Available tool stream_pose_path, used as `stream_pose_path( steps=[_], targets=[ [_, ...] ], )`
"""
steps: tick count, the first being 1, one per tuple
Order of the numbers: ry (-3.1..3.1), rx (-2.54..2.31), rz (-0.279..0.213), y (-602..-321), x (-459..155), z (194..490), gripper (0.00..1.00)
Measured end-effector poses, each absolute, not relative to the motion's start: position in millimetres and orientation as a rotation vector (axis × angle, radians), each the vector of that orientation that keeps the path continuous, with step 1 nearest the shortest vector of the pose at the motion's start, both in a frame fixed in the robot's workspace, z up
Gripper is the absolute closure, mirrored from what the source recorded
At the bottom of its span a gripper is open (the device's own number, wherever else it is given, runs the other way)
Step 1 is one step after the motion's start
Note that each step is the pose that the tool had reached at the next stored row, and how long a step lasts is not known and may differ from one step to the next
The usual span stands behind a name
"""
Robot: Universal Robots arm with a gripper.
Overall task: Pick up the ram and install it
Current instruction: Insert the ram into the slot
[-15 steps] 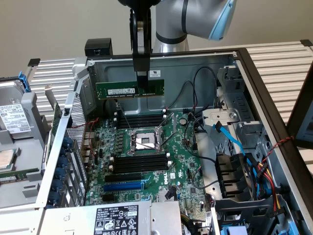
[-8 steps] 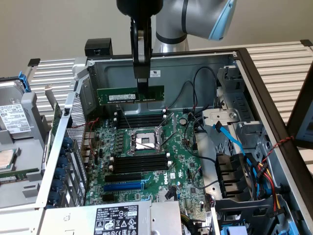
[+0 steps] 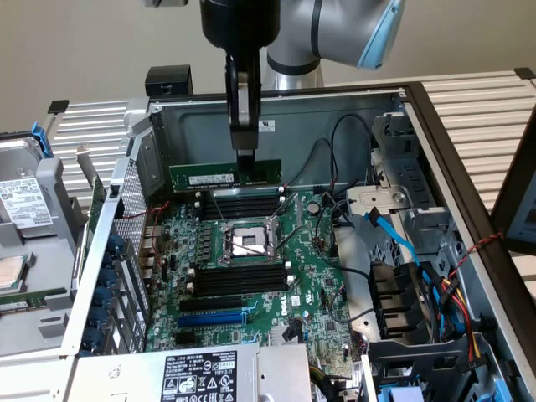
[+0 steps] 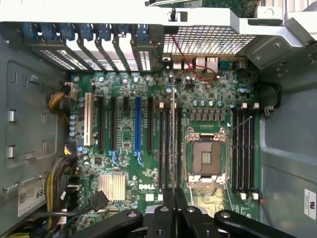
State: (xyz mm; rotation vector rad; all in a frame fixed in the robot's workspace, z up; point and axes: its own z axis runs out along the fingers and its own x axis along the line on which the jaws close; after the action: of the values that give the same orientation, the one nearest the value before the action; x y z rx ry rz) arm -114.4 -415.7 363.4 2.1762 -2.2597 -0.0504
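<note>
Nearest me, the motherboard [image 3: 251,251] lies flat in the open case, and its black memory slots [image 3: 239,280] look bare, so nothing is seated yet. Beyond, the tool [image 3: 244,161] pinches the ram [image 3: 213,177] by its top edge, hanging above the board — long axis level, running across the exterior view, lower edge pointing down.
</note>
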Motion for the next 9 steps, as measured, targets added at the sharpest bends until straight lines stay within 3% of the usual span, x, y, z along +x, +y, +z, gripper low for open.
stream_pose_path(
  steps=[9],
  targets=[
    [-2.263, 2.176, -0.052, -415.7, -112.2, 346.9, 0.88]
  ],
)
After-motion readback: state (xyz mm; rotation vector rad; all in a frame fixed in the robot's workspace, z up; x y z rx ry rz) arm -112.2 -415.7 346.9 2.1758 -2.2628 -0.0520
